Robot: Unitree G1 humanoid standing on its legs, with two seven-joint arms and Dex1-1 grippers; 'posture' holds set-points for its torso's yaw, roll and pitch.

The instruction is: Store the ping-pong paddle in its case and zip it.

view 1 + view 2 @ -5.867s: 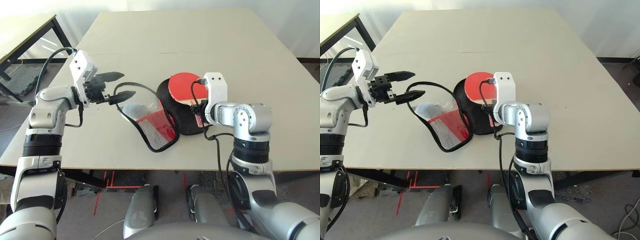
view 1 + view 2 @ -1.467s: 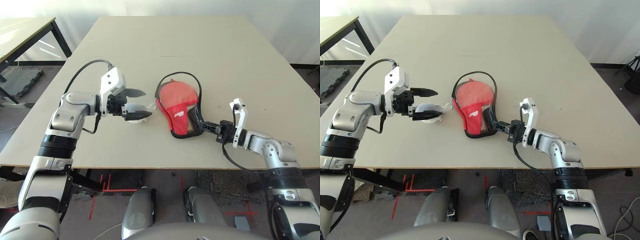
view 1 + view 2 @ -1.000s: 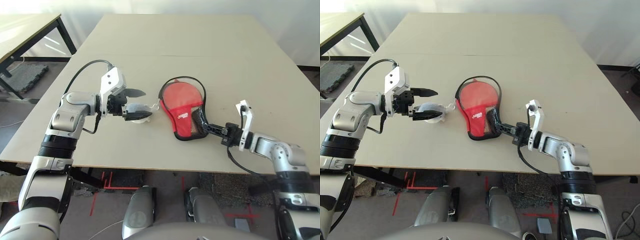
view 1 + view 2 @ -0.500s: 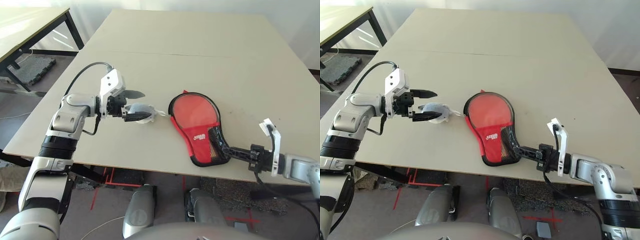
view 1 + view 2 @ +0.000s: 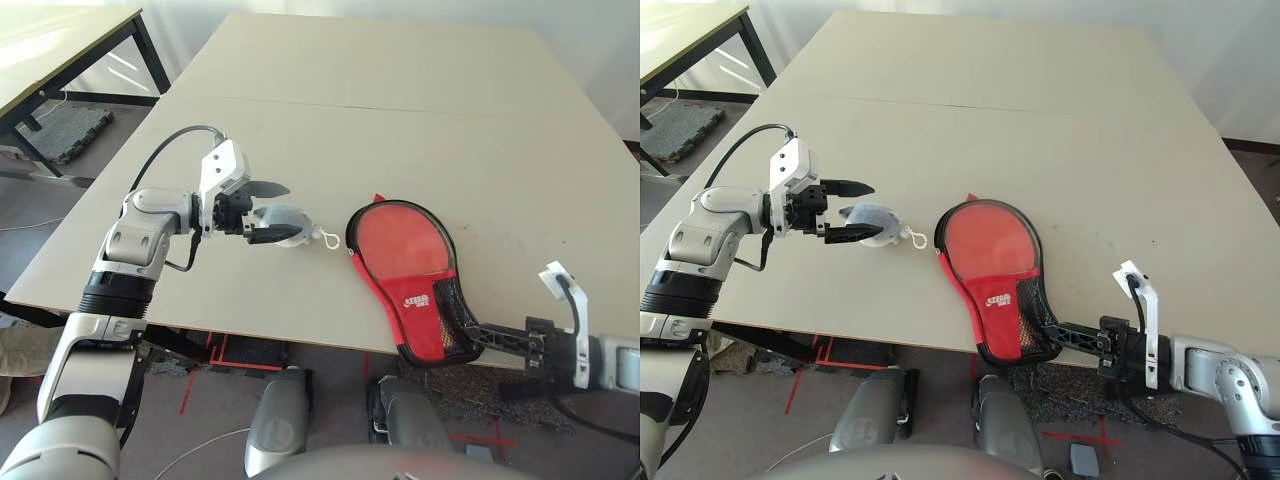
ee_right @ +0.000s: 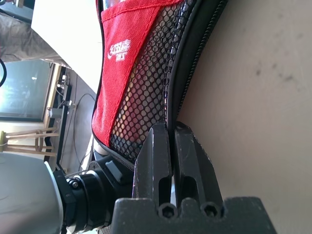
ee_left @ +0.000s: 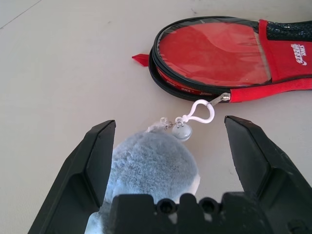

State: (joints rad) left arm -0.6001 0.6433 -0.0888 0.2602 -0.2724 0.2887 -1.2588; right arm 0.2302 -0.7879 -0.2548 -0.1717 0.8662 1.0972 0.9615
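Observation:
The case (image 5: 405, 262) lies flat near the table's front edge, red with black trim and zipped round. Its mesh handle end (image 5: 1025, 318) juts past that edge. Through its clear face the ping-pong paddle's red rubber (image 7: 209, 53) shows; the handle is hidden. My right gripper (image 5: 1058, 332) is shut on the case's black trim at the mesh end (image 6: 146, 78). To the case's left, my left gripper (image 5: 270, 212) is open, its fingers (image 7: 92, 161) wide apart. The blue-grey plush charm (image 7: 153, 163) sits between them. A white clip (image 7: 199, 112) links it to the zipper pull.
The pale table (image 5: 400, 100) stretches far behind the case. A second table (image 5: 50, 50) stands off to the left, with a dark mat (image 5: 65, 125) on the floor beside it. The front edge runs just under the case's handle end.
My right gripper has dragged the case right and toward the front edge, so its handle end now overhangs. The left gripper has moved down and a little sideways; the charm stayed put. The camera has also shifted.

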